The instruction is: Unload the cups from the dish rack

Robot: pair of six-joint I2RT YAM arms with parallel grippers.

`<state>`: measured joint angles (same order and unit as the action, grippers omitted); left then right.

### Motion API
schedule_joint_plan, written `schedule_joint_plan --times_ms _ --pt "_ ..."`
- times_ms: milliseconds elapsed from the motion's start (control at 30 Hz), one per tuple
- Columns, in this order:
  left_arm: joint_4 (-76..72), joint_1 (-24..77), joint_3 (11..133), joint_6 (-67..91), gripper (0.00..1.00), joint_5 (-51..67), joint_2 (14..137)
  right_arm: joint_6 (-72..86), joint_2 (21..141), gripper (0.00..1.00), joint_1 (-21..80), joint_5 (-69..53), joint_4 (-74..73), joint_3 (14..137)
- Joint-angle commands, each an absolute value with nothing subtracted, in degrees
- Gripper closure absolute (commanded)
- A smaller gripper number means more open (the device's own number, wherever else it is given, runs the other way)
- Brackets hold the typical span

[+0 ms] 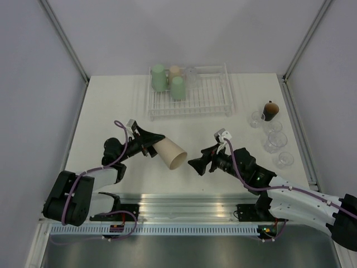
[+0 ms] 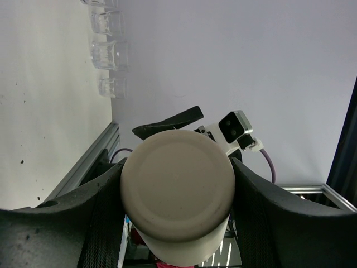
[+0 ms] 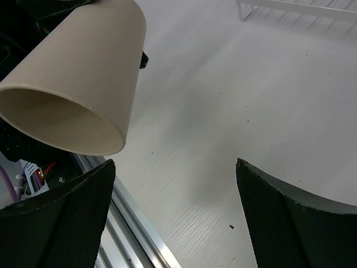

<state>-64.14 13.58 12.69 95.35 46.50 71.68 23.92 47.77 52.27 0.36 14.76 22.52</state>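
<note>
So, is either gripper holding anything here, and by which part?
The left gripper clamps a beige tapered tumbler by the sides of its narrow closed base, mouth toward the open, empty right gripper.

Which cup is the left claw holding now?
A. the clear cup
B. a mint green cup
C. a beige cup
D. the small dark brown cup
C: the left claw is shut on the base end of a beige cup, which is held on its side in the air.
</note>
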Motion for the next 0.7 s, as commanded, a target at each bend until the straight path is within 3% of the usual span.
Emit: schedule_joint_plan --times_ms 0,400,467,500,533,633,667 --pt "-69.43 13.53 11.87 97.03 0.98 45.26 72.68 22.68 48.69 0.08 53.79 -2.11 17.05 24.61" --pt "-70.57 22.05 10.72 96.06 0.98 41.93 75.49 21.53 60.46 0.11 56.60 1.47 27.15 30.49" --pt "-71.54 23.55 10.28 96.41 0.98 41.31 76.11 20.92 62.49 0.17 56.78 3.42 27.86 31.90" --pt "-72.76 23.82 10.02 96.59 0.98 41.22 76.90 20.92 62.93 0.23 56.69 5.17 27.86 32.25" --pt "-73.38 23.82 9.41 96.85 0.98 40.96 77.08 20.83 63.45 0.41 56.69 5.71 27.95 32.60" --pt "-75.67 23.82 8.44 97.65 0.98 40.69 78.04 20.39 63.63 0.67 56.86 5.54 27.60 33.40" --pt "-75.93 23.82 8.26 97.65 0.98 40.78 78.22 20.39 63.55 0.83 56.87 5.45 27.42 33.40"
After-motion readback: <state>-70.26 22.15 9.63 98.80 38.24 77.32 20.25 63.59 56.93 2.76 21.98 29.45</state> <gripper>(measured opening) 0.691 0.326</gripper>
